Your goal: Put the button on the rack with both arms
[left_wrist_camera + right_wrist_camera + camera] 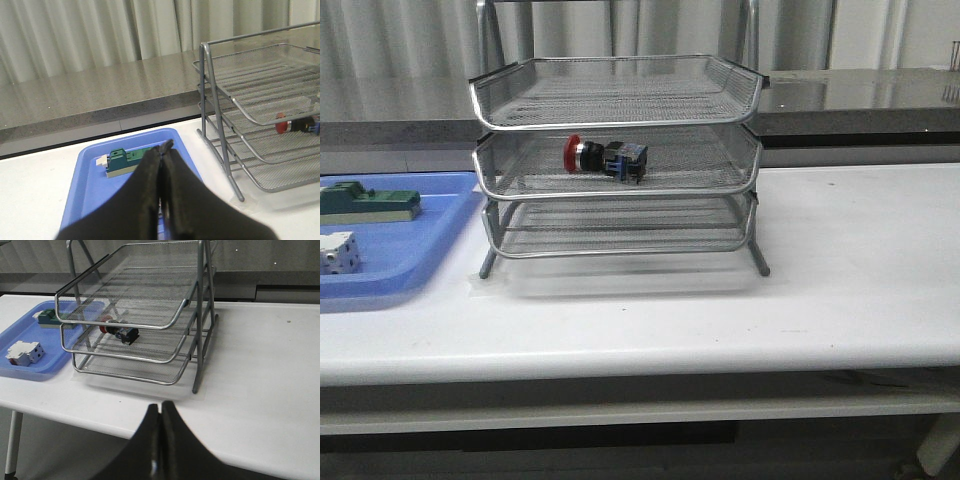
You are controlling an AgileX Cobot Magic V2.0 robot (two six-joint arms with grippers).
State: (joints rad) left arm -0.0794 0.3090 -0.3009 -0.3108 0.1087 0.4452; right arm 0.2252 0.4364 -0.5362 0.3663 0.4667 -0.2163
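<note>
text: you will find none readable | labels: none legible on any part | numbers: none | signs: none

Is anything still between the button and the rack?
No. The button already lies in the rack's middle tray. Both grippers, left and right, are shut and clear of it.

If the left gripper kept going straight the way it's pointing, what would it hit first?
Probably the green block in the blue tray: the shut left gripper points right at it, though depth is hard to judge.
</note>
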